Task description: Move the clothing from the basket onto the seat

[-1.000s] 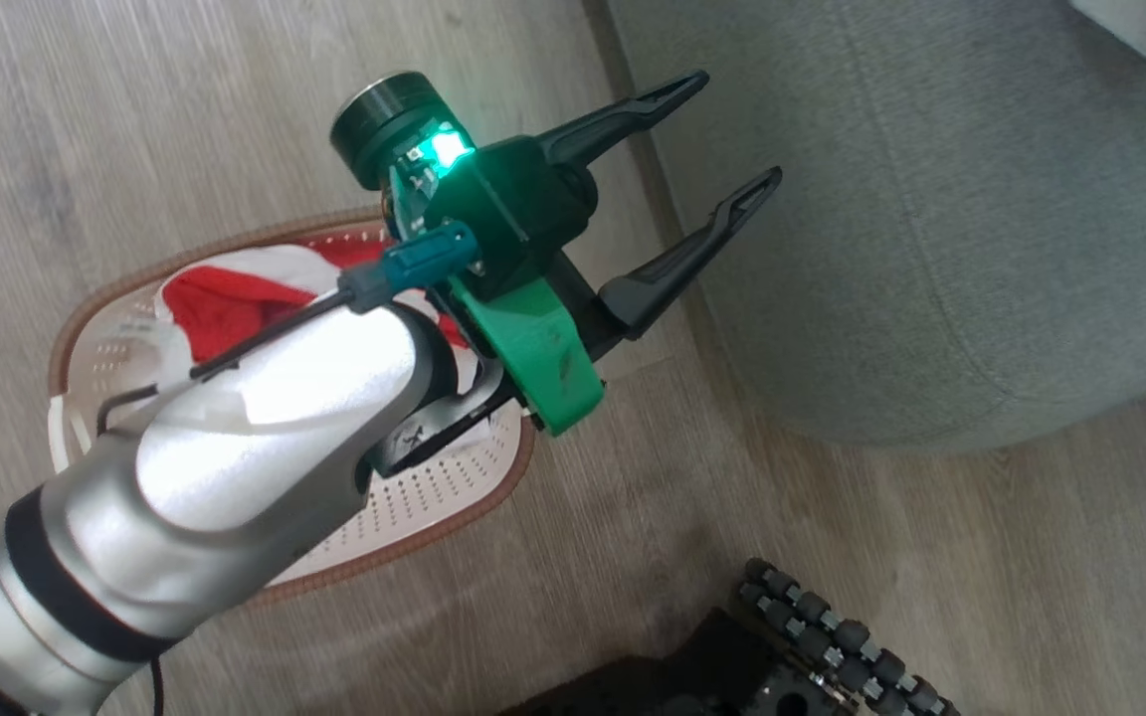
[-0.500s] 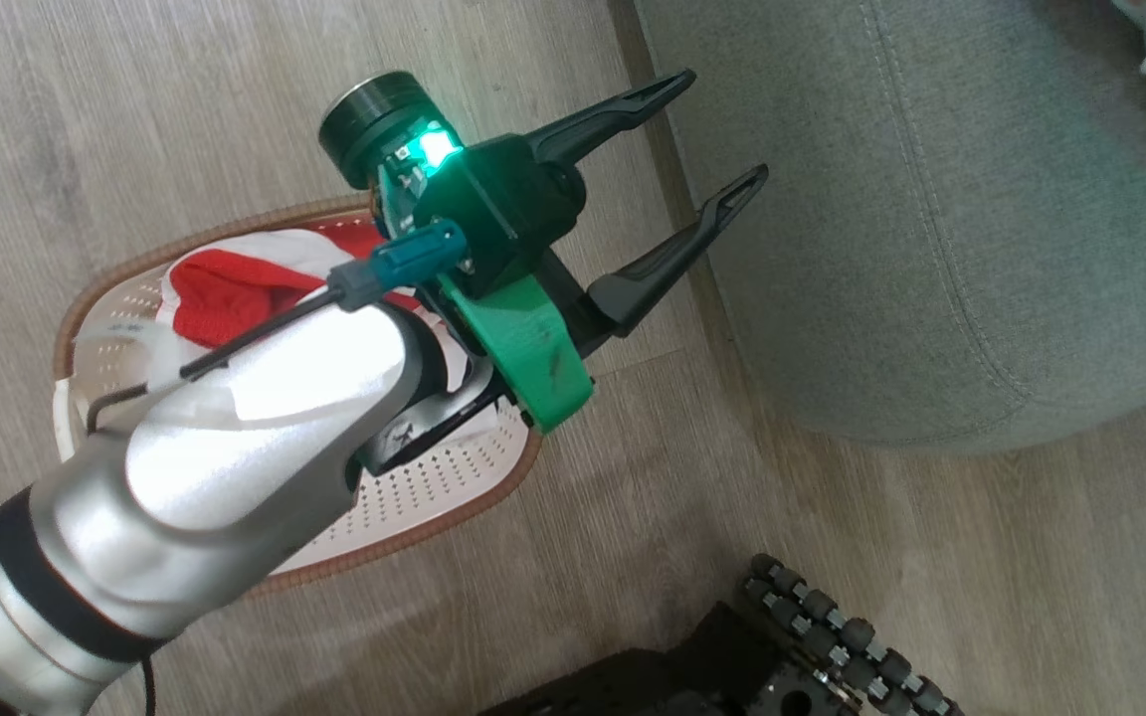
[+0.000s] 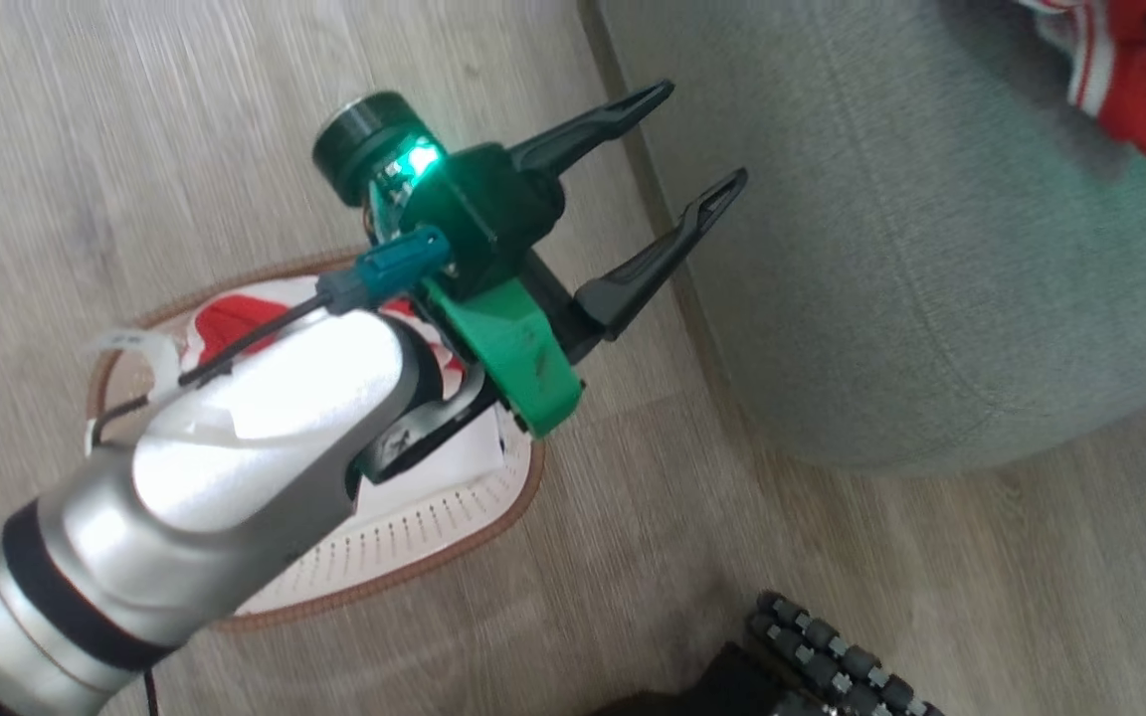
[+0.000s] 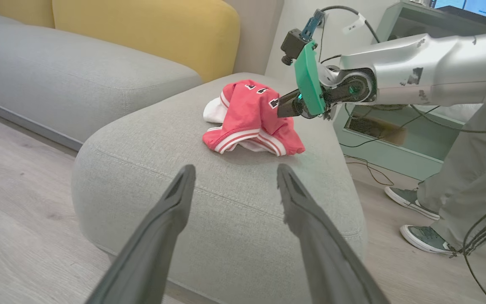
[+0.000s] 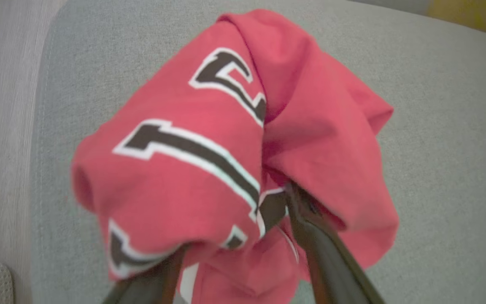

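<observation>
Clothing lies in two places. One red jersey (image 4: 251, 116), with striped white-and-red trim and dark lettering, sits crumpled on top of the seat (image 4: 209, 198), in the upper middle of the left wrist view. In the head view it shows at the far upper right corner. The rest of the clothing (image 3: 225, 323), red and white, lies in the basket (image 3: 414, 542) at the lower left of the head view, largely hidden under the left forearm.

The right gripper (image 4: 284, 109) comes in from the right of the left wrist view, its tips touching the jersey's right side. In the right wrist view its fingers stand well apart. Red fabric drapes over their tips and bunches between them, but the jaws are not pinched on it.

The left gripper (image 3: 702, 134) hangs above the gap between basket and seat, in the upper middle of the head view. Its fingers are spread wide and hold nothing, pointing toward the seat's edge.

The basket stands on the wooden floor (image 3: 135, 119), just beside the seat's rounded corner. A grey sofa (image 4: 57, 76) with a yellow cushion (image 4: 150, 33) fills the upper left of the left wrist view. A person's legs (image 4: 471, 169) in grey trousers and grey shoes stand at its right edge.
</observation>
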Robot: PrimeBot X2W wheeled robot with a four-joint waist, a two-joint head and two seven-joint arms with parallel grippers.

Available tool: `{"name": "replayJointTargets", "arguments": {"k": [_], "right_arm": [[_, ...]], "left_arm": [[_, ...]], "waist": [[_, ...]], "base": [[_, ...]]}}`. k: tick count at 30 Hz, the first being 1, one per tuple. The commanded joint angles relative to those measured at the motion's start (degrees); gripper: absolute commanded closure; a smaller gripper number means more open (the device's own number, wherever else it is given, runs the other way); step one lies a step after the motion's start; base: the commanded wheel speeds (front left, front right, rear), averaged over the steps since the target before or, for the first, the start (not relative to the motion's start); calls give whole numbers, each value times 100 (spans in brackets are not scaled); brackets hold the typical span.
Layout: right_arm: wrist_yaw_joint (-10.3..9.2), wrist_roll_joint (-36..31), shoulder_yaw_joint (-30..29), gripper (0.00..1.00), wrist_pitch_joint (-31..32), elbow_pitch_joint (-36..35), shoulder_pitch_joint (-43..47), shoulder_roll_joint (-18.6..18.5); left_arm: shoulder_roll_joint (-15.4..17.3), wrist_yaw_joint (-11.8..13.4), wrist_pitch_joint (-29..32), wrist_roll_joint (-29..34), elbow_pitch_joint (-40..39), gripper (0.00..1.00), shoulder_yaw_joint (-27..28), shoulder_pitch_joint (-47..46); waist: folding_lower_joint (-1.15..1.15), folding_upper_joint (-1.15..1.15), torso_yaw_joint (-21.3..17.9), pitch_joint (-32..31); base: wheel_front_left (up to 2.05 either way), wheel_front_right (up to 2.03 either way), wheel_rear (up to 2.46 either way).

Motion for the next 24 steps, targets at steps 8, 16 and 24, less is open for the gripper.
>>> {"name": "replayJointTargets", "arguments": {"k": [8,16,24], "right_arm": [[-2,522,779,0,268,-793,563,-674],[-2,829,861,0,-307,-1677,881,-1235],[-2,979,256,0,-961,-2553,1564,-1493]], "left_arm": [[43,155,-353,-221,21,0,209,412],[7,311,-682,-415,171,0,323,798],[14,453,-904,-581,277,0,489,1157]], "waist": [[0,0,-94,-945],[0,0,98,-1635],[0,0,503,-2200]], "base": [[0,0,0],[0,0,0],[0,0,0]]}}
